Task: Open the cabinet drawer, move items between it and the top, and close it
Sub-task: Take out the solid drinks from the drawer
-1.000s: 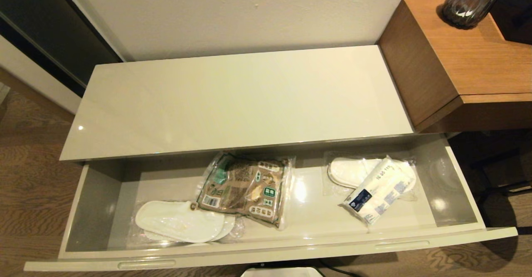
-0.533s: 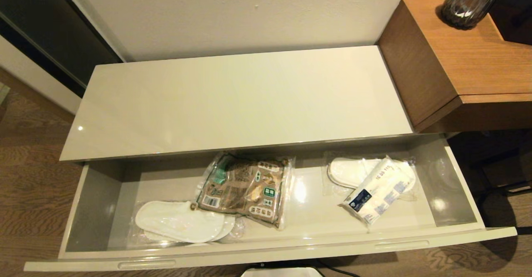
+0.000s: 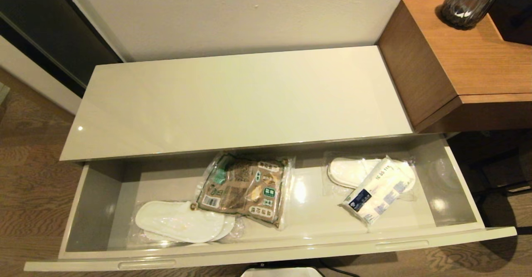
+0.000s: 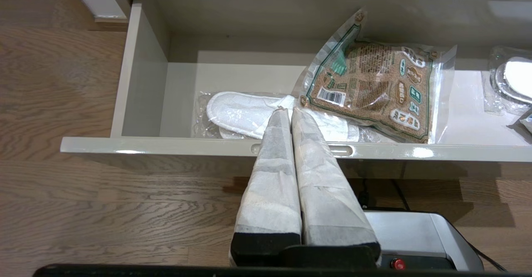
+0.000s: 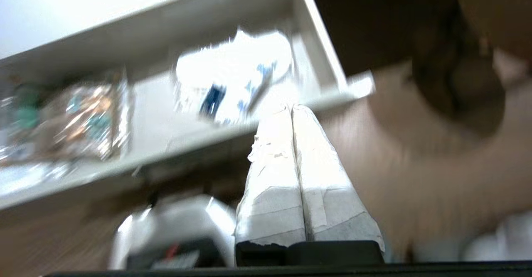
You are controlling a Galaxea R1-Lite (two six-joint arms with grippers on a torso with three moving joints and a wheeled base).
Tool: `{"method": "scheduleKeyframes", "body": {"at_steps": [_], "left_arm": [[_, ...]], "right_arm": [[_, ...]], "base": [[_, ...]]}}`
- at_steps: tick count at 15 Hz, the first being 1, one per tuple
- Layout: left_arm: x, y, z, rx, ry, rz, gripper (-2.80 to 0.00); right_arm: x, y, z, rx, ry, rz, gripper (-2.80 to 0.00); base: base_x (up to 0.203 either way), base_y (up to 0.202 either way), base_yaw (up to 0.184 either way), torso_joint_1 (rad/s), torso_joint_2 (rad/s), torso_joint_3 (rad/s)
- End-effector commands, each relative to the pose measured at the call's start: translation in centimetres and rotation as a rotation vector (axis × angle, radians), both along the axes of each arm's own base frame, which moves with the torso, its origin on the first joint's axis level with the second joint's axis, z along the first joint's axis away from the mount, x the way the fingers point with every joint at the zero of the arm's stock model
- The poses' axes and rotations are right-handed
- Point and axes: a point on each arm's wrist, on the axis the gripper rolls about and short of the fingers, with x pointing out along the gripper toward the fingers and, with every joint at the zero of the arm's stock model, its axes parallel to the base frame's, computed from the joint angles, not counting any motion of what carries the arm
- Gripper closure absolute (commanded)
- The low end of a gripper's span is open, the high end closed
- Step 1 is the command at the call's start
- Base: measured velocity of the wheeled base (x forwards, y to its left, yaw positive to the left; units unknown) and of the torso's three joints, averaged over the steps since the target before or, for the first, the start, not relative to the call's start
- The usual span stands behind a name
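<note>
Nothing in the head view has shifted since the earlier frames: your cabinet drawer (image 3: 266, 250) stands pulled fully out under the top (image 3: 241, 102), and everything inside lies where it did. You see neither arm from the head camera. Only the wrist cameras show them: the left gripper (image 4: 290, 111) hangs outside the drawer front near its handle slot (image 4: 341, 149), fingers pressed together and holding nothing, and the right gripper (image 5: 290, 107) sits outside the front near the drawer's right end, also closed tight and empty, in a blurred picture. Your snack bag (image 3: 245, 187), clear with brown contents and a green band, lies mid-drawer, its lower left corner overlapping the left pair of wrapped slippers (image 3: 178, 223). Your tissue pack (image 3: 378, 192), white with a dark blue label, lies tilted across the right pair of slippers (image 3: 345, 171), near the right wall. To the right, the taller wooden desk (image 3: 469, 57) butts against the top and carries a dark glass vase (image 3: 469, 1). From the left wrist you also see the robot's base (image 4: 415, 235) on the wooden floor (image 4: 83, 102) below the drawer front.
</note>
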Motion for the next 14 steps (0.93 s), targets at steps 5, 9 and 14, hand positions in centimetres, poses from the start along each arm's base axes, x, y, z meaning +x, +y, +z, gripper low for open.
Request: {"method": "scheduleKeyframes", "body": {"at_steps": [5,9,14], "left_arm": [[0.0,0.0,0.0,-0.001,-0.001,0.001,0.00],[0.0,0.0,0.0,-0.001,-0.001,0.001,0.00],[0.0,0.0,0.0,-0.001,-0.001,0.001,0.00]], "right_arm": [[6.1,0.3,-7.2,-0.171,-0.088,0.123,0.00],[6.0,0.3,-7.8,-0.173,-0.024,0.153,0.00],[6.0,0.3,-7.7,-0.153,-0.028,0.150,0.00]], "base": [[0.000,0.000,0.000,0.000,0.00,0.000],[0.000,0.000,0.000,0.000,0.00,0.000],[0.000,0.000,0.000,0.000,0.00,0.000]]}}
